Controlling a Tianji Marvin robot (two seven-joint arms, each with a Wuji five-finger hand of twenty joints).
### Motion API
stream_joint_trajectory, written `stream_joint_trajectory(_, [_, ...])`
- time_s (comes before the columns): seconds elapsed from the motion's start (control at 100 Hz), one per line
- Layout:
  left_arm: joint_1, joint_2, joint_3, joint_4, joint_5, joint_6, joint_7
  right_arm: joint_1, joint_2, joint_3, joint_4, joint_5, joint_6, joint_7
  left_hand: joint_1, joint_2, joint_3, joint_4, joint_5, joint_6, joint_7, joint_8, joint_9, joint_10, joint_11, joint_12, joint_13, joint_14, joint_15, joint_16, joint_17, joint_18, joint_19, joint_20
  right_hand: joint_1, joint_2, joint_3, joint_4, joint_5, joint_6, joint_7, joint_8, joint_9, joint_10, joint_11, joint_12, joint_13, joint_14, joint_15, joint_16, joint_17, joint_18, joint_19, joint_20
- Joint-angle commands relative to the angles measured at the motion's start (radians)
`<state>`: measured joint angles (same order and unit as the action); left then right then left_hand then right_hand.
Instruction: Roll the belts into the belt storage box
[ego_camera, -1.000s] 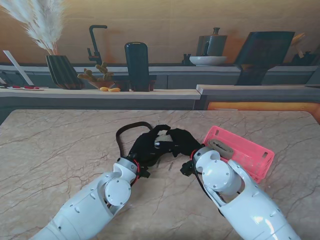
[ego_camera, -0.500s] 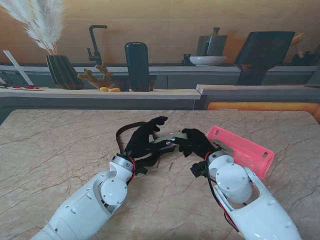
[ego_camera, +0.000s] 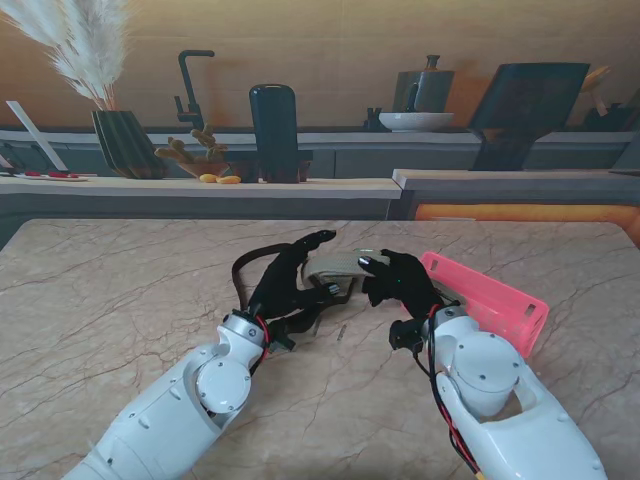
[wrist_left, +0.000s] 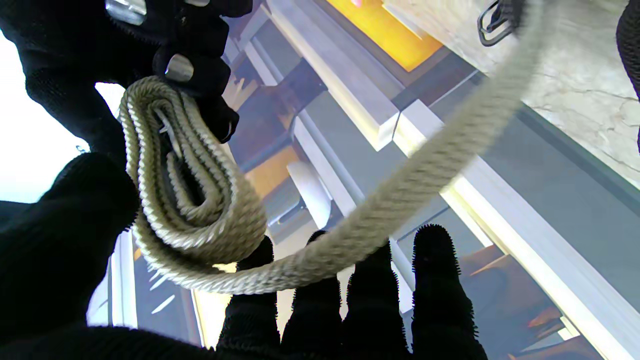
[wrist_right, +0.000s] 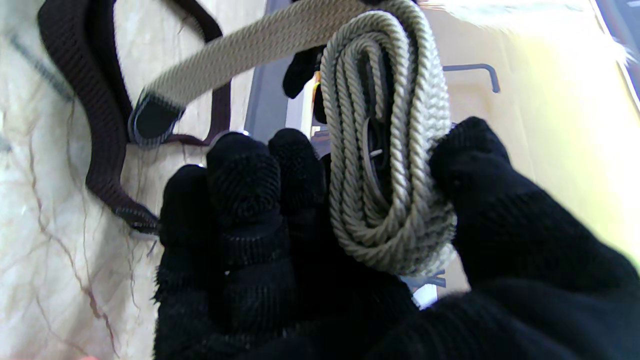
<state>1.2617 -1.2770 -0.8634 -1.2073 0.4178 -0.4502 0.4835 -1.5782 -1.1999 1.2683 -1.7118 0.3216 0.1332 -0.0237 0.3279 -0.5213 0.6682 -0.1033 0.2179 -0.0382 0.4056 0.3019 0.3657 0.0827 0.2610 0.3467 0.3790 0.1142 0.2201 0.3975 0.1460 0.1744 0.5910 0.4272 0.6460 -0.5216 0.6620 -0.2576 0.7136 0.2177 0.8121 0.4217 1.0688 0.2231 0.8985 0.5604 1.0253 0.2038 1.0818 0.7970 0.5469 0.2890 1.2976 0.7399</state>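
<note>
R hand (ego_camera: 400, 283) pinches beige belt coil (wrist_right: 390, 150) over marble table (ego_camera: 120, 290).

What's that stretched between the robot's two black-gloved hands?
A beige woven belt: its rolled coil is pinched in the right hand, and its loose tail runs across the left hand. Both wrist views show this best.

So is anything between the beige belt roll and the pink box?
Yes, the right hand. The right hand holds the beige belt roll right beside the pink box; the brown belt lies on the opposite side.
</note>
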Motion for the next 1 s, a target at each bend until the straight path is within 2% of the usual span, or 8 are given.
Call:
stream_joint_trajectory(0.0, [0.007,-0.009,0.007,0.002,-0.001,-0.001,0.012,-0.005,-0.007,0.004,-0.009,0.013,0.002,0.025,-0.041,-0.038,0.022,-0.031,-0.045,-0.035,-0.042,0.003,-0.041,-0.002,-0.021,-0.017,-0.026,-0.043,-0.019,-0.011,-0.013,-0.042,-0.024,-0.011,0.175,0.105,0.165,0.041,0.056,-0.289,0.198,0.048,-0.009,0.015,0.035,0.018,0.01,-0.054,0.037,0.019,0.012,-0.077,0.012,0.02])
stream_joint_trajectory(0.13, [0.003,-0.018,0.019,0.008,-0.016,0.006,0.017,0.0,-0.011,0.007,-0.001,0.121,0.019,0.059,-0.046,-0.039,0.031,-0.035,-0.067,-0.039,-0.061,-0.011,-0.061,-0.001,-0.019,-0.019,-0.04,-0.044,-0.021,-0.017,-0.02,-0.055,-0.035,-0.019,0.176,0.107,0.159,0.042,0.055,-0.292,0.199,0.048,-0.009,0.013,0.037,0.02,0.011,-0.059,0.038,0.023,0.016,-0.081,0.011,0.021])
stream_joint_trajectory(0.29, [-0.002,-0.03,0.034,0.017,-0.047,0.01,0.019,0.023,-0.013,-0.007,0.026,0.213,0.042,0.117,-0.059,-0.035,0.033,-0.04,-0.071,-0.036,-0.115,-0.044,-0.082,-0.004,-0.017,-0.022,-0.057,-0.047,-0.018,-0.023,-0.029,-0.074,-0.041,-0.029,0.175,0.114,0.147,0.043,0.052,-0.3,0.198,0.048,-0.01,0.008,0.036,0.024,0.01,-0.068,0.04,0.029,0.018,-0.084,0.009,0.023])
stream_joint_trajectory(0.57, [-0.009,-0.05,0.061,0.03,-0.062,-0.01,0.046,0.082,-0.033,-0.063,0.085,0.303,0.12,0.126,-0.083,-0.017,0.047,-0.052,-0.071,-0.05,-0.242,-0.087,-0.106,-0.008,0.003,-0.02,-0.069,-0.052,0.001,-0.021,-0.038,-0.091,-0.022,-0.039,0.175,0.119,0.135,0.045,0.05,-0.304,0.197,0.049,-0.012,0.011,0.041,0.031,0.009,-0.069,0.052,0.041,0.02,-0.087,0.007,0.028])
stream_joint_trajectory(0.72, [-0.01,-0.059,0.067,0.034,-0.077,-0.004,0.056,0.119,-0.044,-0.093,0.127,0.339,0.174,0.135,-0.079,0.005,0.03,-0.051,-0.073,-0.052,-0.261,-0.084,-0.106,-0.012,0.013,-0.016,-0.068,-0.051,0.013,-0.016,-0.038,-0.096,-0.007,-0.038,0.174,0.12,0.124,0.047,0.054,-0.308,0.191,0.045,-0.013,0.017,0.049,0.039,0.004,-0.067,0.068,0.053,0.016,-0.086,0.01,0.038])
stream_joint_trajectory(0.87, [-0.008,-0.064,0.068,0.035,-0.083,-0.014,0.066,0.153,-0.06,-0.119,0.164,0.358,0.212,0.112,-0.078,0.023,0.02,-0.05,-0.072,-0.066,-0.274,-0.08,-0.093,-0.019,0.027,-0.011,-0.06,-0.054,0.027,-0.012,-0.034,-0.107,0.009,-0.038,0.166,0.114,0.11,0.047,0.064,-0.327,0.18,0.033,-0.007,0.015,0.052,0.042,0.005,-0.071,0.078,0.059,0.018,-0.09,0.014,0.046])
stream_joint_trajectory(0.93, [-0.008,-0.065,0.069,0.034,-0.082,-0.017,0.068,0.164,-0.066,-0.129,0.177,0.368,0.223,0.103,-0.067,0.04,0.018,-0.048,-0.072,-0.066,-0.277,-0.078,-0.086,-0.022,0.033,-0.008,-0.056,-0.054,0.032,-0.01,-0.031,-0.113,0.016,-0.038,0.16,0.11,0.1,0.047,0.074,-0.351,0.171,0.023,-0.013,0.008,0.051,0.043,-0.002,-0.074,0.078,0.061,0.013,-0.093,0.012,0.049])
stream_joint_trajectory(0.99, [-0.01,-0.067,0.072,0.035,-0.081,-0.015,0.074,0.174,-0.072,-0.139,0.188,0.378,0.23,0.097,-0.018,0.081,-0.032,-0.037,-0.069,-0.062,-0.277,-0.066,-0.076,-0.022,0.048,-0.003,-0.049,-0.056,0.046,-0.007,-0.03,-0.118,0.04,-0.045,0.154,0.107,0.087,0.048,0.084,-0.376,0.164,0.013,-0.029,0.002,0.052,0.045,-0.015,-0.079,0.076,0.064,0.004,-0.099,0.007,0.052])
